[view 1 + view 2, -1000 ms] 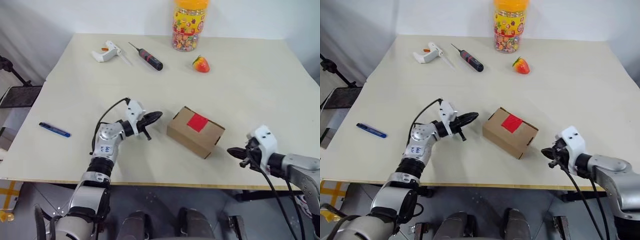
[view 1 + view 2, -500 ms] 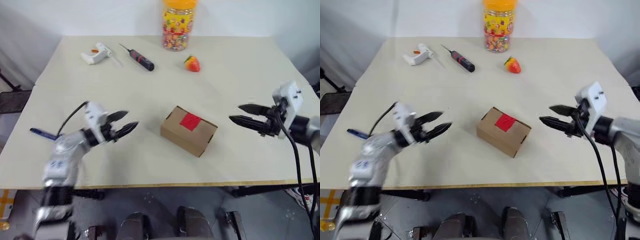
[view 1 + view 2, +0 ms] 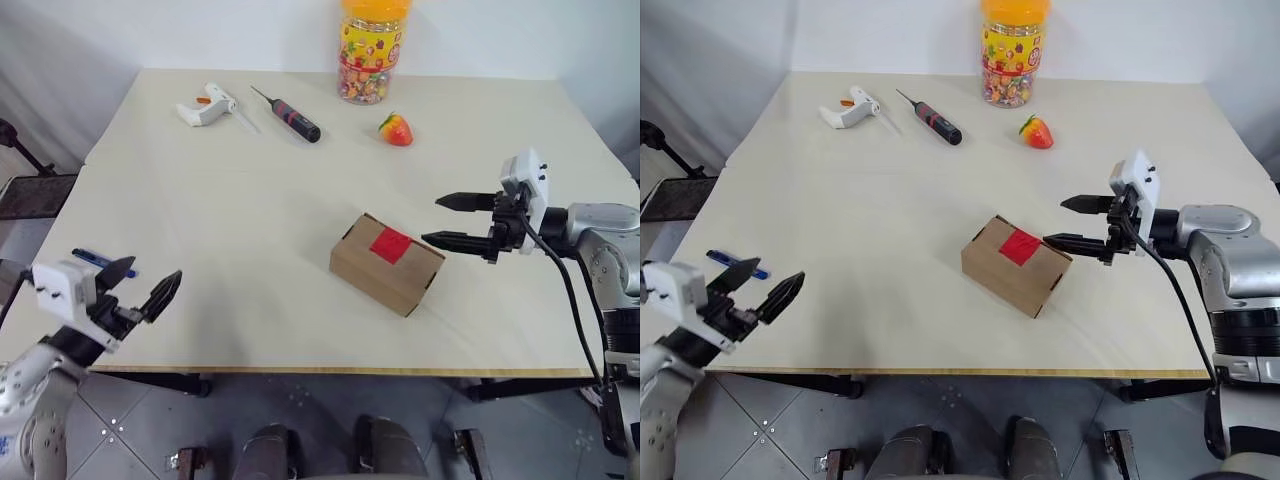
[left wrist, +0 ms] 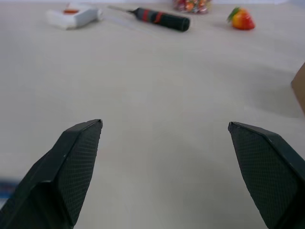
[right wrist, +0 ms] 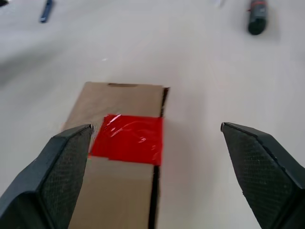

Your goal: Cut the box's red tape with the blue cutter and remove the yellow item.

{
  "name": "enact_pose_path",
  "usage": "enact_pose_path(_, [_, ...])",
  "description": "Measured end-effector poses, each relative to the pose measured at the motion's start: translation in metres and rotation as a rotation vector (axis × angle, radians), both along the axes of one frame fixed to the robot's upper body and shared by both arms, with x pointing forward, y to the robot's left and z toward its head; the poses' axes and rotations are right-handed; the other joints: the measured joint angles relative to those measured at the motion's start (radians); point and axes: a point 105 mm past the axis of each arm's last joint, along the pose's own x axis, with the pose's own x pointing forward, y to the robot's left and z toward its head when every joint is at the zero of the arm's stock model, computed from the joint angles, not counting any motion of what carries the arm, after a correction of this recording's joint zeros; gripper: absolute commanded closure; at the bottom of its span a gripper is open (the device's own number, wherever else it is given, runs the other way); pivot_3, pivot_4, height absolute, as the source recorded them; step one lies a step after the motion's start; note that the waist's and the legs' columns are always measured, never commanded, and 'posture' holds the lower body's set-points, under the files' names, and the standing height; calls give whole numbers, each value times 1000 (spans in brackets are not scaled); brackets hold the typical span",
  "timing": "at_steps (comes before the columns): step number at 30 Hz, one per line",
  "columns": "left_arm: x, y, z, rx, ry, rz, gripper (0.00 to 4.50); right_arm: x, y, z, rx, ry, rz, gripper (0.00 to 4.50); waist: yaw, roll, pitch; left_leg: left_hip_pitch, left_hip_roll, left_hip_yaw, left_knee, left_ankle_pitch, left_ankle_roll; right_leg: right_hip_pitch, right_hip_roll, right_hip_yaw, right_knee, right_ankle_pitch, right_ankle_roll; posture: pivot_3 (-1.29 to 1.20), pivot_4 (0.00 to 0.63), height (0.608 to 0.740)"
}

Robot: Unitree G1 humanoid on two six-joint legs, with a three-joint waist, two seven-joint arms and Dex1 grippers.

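The brown box [image 3: 388, 265] lies near the table's middle, lid shut, with the red tape [image 3: 391, 245] across its seam. The red tape [image 5: 127, 138] is intact in the right wrist view. My right gripper [image 3: 432, 220] hovers open just right of the box, fingers pointing at it, nothing between them. The blue cutter [image 3: 88, 257] lies at the table's near left edge. My left gripper [image 3: 150, 275] is open and empty right beside it, off the front-left edge. The yellow item is hidden.
Along the far edge stand a white glue gun [image 3: 205, 103], a black-and-red screwdriver [image 3: 292, 116], a yellow-lidded candy jar [image 3: 371, 50] and a strawberry toy [image 3: 397, 129]. A wide bare stretch of table [image 3: 230, 210] separates them from the box.
Both grippers went from shut to open. My left arm drew back from beside the box to the near left edge by the cutter. My right gripper rose and came in towards the box.
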Motion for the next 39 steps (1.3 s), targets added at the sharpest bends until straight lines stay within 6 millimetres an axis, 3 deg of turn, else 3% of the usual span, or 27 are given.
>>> enact_pose_path(5, [-16, 17, 1, 21, -15, 185, 0, 14, -7, 7, -25, -28, 7, 16, -4, 0, 0, 2, 1, 1, 1, 0, 0, 1, 0, 1, 0, 0, 0, 0, 150, 740])
enact_pose_path(10, [-8, 37, -1, 2, -41, 517, 0, 19, -6, 10, -23, -40, 29, 16, 2, 0, 0, 2, 0, 0, 1, 0, 0, 2, -1, 1, 0, 0, 0, 0, 150, 740])
enact_pose_path(16, [6, 41, -12, -130, 17, 804, 0, 19, -14, 3, -31, -19, 40, 16, 7, 0, 0, 1, -1, 0, 1, 0, 1, 2, -1, 0, 0, 1, 0, 0, 150, 740])
enact_pose_path(19, [10, 29, -8, -158, 30, 818, 0, 18, -13, 3, -34, -22, 47, 16, 8, 0, 0, 1, 0, 0, 1, 0, 1, 2, -1, 0, 0, 1, 0, 0, 150, 740])
enact_pose_path(24, [21, 31, 0, -222, 50, 890, 0, 19, -13, 3, -38, -23, 46, 16, 10, 0, 0, 2, 0, 0, 2, 1, 1, 2, 0, 0, 0, 1, 0, 0, 150, 740])
enact_pose_path(39, [84, 17, -26, -331, 307, 939, 0, 18, -2, 2, -22, -23, 59, 16, 25, -1, 0, 0, -1, -1, 1, 1, 1, 2, 0, -1, 0, 1, 1, 0, 150, 740])
